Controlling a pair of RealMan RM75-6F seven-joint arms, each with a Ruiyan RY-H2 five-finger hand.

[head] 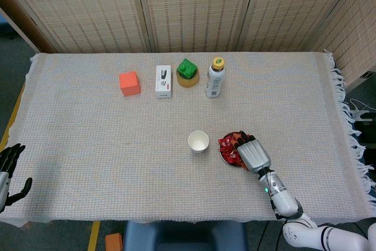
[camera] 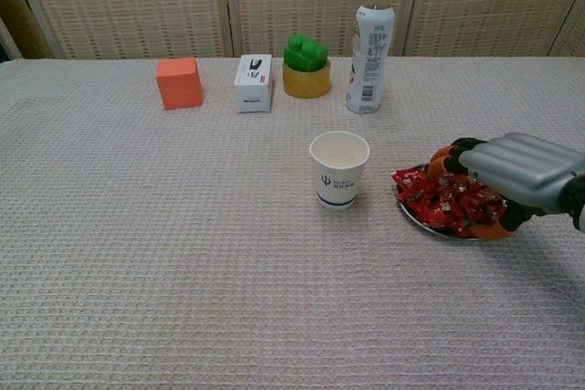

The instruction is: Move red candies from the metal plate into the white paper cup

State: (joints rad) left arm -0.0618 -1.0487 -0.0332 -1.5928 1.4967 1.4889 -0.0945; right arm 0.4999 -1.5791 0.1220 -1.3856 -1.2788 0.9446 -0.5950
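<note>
A: Where is the right robot hand sitting?

B: It is lying over the plate, palm down, with its fingers curling into the pile of candies. In the head view it is covering the right part of the plate.

A: Is it gripping a candy?

B: I cannot tell. The fingertips are touching the heap, but the palm is hiding whatever is under them.

A: And the left robot hand?

B: It is hanging at the left edge of the desk, well apart from everything. Its dark fingers are spreading apart and holding nothing. The chest view is not showing it.

A: Where is the cup standing?

B: Upright just left of the plate, near it but not touching, its mouth facing up. The inside is looking white; I cannot tell whether a candy is lying in it.

A: What is lining the back of the desk?

B: An orange block, a white box, a green block sitting on a yellow ring, and a bottle with a yellow cap, all standing in a row well behind the cup.
</note>
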